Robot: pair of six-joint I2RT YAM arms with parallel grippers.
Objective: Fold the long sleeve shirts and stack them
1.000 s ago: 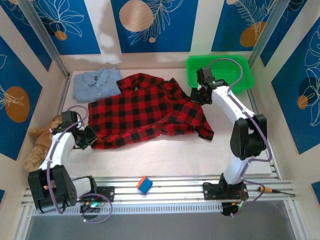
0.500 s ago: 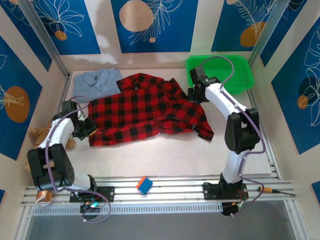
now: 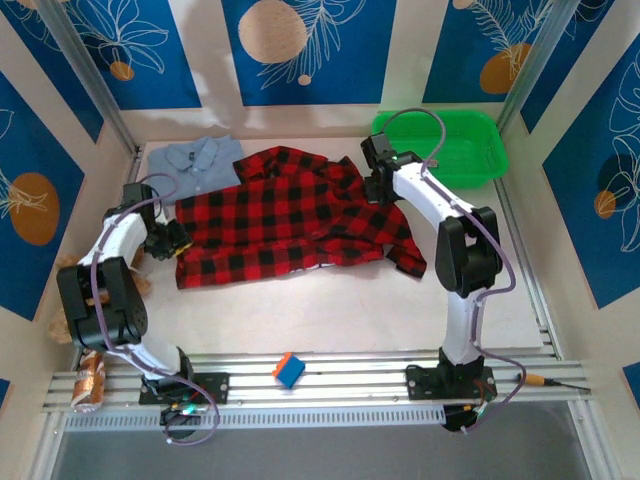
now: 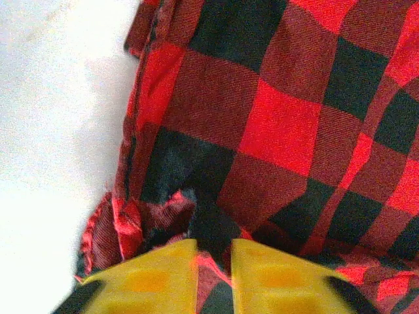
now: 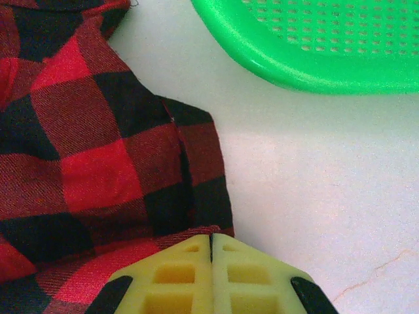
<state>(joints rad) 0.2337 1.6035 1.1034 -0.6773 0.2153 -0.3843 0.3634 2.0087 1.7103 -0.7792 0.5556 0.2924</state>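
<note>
right gripper (image 5: 211,241) closed; its tips hide any pinch on flannel shirt (image 5: 85,163).

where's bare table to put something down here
Widest free patch: the table between the near hem of the flannel shirt and the front rail. A smaller one lies right of its sleeve, nearer than the green basket. Crowded back left, where the blue shirt meets the flannel.

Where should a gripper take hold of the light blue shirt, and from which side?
Probably the near left corner of the light blue shirt, approached from the left by the left gripper. It lies flat at the far left of the table, and the checked shirt seems to overlap its right side, so the left edge is free.
</note>
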